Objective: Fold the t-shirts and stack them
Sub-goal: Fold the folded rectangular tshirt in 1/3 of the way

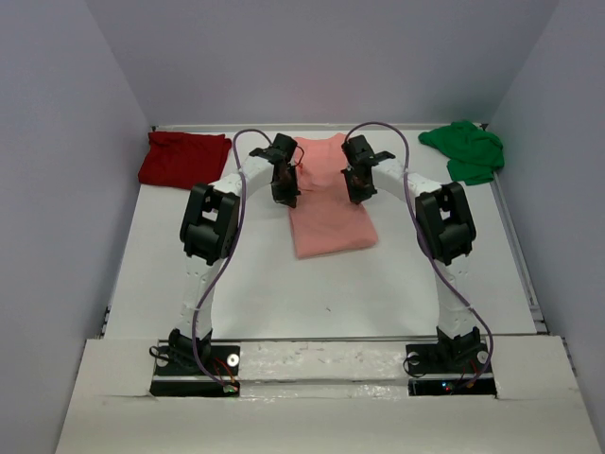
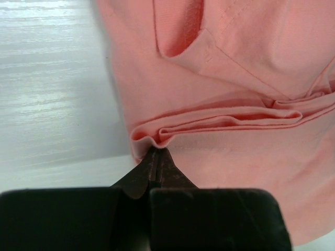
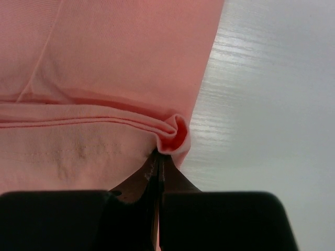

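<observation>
The salmon-pink t-shirt (image 1: 326, 194) lies in the middle of the table, narrowed into a long strip. My left gripper (image 1: 287, 194) is shut on a pinched fold at the shirt's left edge (image 2: 149, 138). My right gripper (image 1: 358, 192) is shut on a curled fold at its right edge (image 3: 175, 133). A crease runs across the cloth between the two grips. The dark red t-shirt (image 1: 183, 158) lies folded at the back left. The bright green t-shirt (image 1: 465, 148) lies crumpled at the back right.
White table top (image 1: 312, 293) with grey walls on three sides. A thin metal strip (image 1: 515, 246) runs along the right edge. Both arm bases (image 1: 194, 364) sit at the near edge, cables looping over each arm.
</observation>
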You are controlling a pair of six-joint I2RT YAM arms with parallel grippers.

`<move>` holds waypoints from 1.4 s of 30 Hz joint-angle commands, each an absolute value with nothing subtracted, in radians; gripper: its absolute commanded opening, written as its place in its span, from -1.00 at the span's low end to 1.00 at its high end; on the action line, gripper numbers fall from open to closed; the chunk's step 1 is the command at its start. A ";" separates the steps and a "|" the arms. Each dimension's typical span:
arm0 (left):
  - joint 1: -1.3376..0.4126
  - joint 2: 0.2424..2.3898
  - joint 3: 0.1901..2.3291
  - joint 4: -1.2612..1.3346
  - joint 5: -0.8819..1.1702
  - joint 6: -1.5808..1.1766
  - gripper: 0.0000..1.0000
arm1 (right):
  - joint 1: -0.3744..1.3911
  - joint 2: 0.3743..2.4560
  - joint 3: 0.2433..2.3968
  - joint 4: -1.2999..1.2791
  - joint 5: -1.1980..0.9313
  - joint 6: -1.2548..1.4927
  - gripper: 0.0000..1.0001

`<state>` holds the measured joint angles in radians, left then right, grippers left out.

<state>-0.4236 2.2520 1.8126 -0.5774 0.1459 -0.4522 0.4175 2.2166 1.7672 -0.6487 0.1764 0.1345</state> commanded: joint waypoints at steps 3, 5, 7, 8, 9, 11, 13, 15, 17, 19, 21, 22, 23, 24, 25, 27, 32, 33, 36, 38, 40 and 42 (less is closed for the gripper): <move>-0.414 2.141 1.858 -0.624 0.015 -0.420 -1.00 | 0.413 2.096 1.763 -0.666 0.209 0.124 -1.00; -0.414 2.125 1.865 -0.635 0.011 -0.419 -1.00 | 0.413 2.056 1.772 -0.676 0.216 0.120 -1.00; -0.417 2.094 1.878 -0.638 -0.026 -0.417 -1.00 | 0.413 2.030 1.778 -0.680 0.213 0.115 -1.00; -0.420 2.071 1.882 -0.638 -0.040 -0.411 -1.00 | 0.413 2.013 1.789 -0.687 0.209 0.115 -1.00; -0.423 2.060 1.885 -0.638 -0.047 -0.408 -1.00 | 0.413 2.008 1.798 -0.695 0.207 0.112 -1.00; -0.423 2.048 1.916 -0.656 -0.064 -0.403 -1.00 | 0.413 2.011 1.830 -0.715 0.198 0.109 -1.00; -0.425 2.051 1.963 -0.681 -0.055 -0.393 -1.00 | 0.413 2.022 1.853 -0.726 0.178 0.109 -1.00; -0.425 2.063 2.002 -0.698 -0.031 -0.394 -1.00 | 0.413 2.045 1.861 -0.729 0.158 0.117 -1.00; -0.426 2.065 1.999 -0.689 -0.008 -0.394 -1.00 | 0.413 2.065 1.865 -0.732 0.117 0.121 -1.00; -0.433 2.060 1.980 -0.683 -0.005 -0.400 -1.00 | 0.422 2.094 1.864 -0.730 0.114 0.126 -1.00; -0.436 2.062 1.950 -0.661 0.049 -0.402 -1.00 | 0.432 2.117 1.870 -0.730 0.113 0.123 -1.00; -0.439 2.062 1.938 -0.652 0.084 -0.405 -1.00 | 0.443 2.140 1.873 -0.732 0.118 0.124 -1.00; -0.439 2.065 1.927 -0.634 0.098 -0.410 -1.00 | 0.443 2.151 1.878 -0.732 0.120 0.123 -1.00; -0.440 2.071 1.911 -0.627 0.112 -0.413 -1.00 | 0.443 2.161 1.884 -0.733 0.117 0.124 -1.00; -0.440 2.075 1.905 -0.624 0.132 -0.416 -1.00 | 0.443 2.180 1.896 -0.736 0.118 0.126 -1.00; -0.445 2.083 1.885 -0.606 0.149 -0.423 -1.00 | 0.443 2.197 1.908 -0.736 0.120 0.124 -1.00; -0.451 2.098 1.841 -0.548 0.224 -0.443 -1.00 | 0.443 2.258 1.954 -0.747 0.141 0.115 -1.00; -0.453 2.112 1.836 -0.545 0.232 -0.446 -1.00 | 0.443 2.264 1.959 -0.746 0.140 0.115 -1.00; -0.456 2.140 1.833 -0.545 0.226 -0.445 -1.00 | 0.443 2.282 1.967 -0.746 0.141 0.115 -1.00; -0.457 2.158 1.833 -0.546 0.221 -0.446 -1.00 | 0.443 2.290 1.967 -0.746 0.137 0.117 -1.00; -0.457 2.174 1.838 -0.551 0.210 -0.445 -1.00 | 0.443 2.296 1.959 -0.746 0.137 0.121 -1.00; -0.460 2.195 1.838 -0.561 0.203 -0.440 -1.00 | 0.443 2.298 1.948 -0.746 0.132 0.124 -1.00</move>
